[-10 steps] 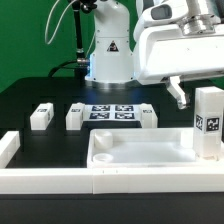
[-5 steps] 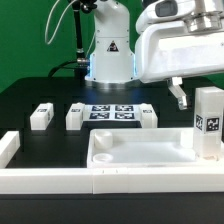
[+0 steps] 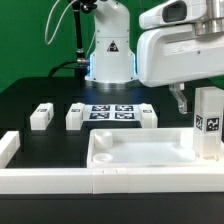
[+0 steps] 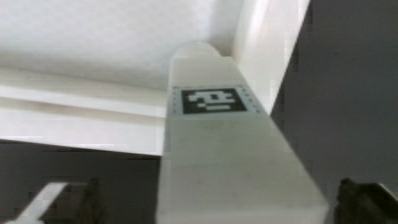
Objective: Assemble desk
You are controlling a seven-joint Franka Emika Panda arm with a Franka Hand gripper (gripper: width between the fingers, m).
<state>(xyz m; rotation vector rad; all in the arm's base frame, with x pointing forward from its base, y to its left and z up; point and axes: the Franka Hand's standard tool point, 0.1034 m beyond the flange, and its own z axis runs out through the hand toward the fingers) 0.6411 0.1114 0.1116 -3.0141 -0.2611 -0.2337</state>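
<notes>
The desk's white tray-like panel lies at the front of the table. One white leg stands upright at the panel's right end in the exterior view, its tag facing the camera. In the wrist view this leg fills the middle. My gripper is open around it, with one dark fingertip on each side and gaps between them and the leg. One finger shows in the exterior view beside the leg's top. Three more legs lie on the black table.
The marker board lies flat between the loose legs, in front of the arm's base. White border wall segments run along the front and the exterior view's left.
My gripper has shifted slightly to the exterior view's right and down, closer around the upright leg. The leg, panel and loose legs have not moved.
</notes>
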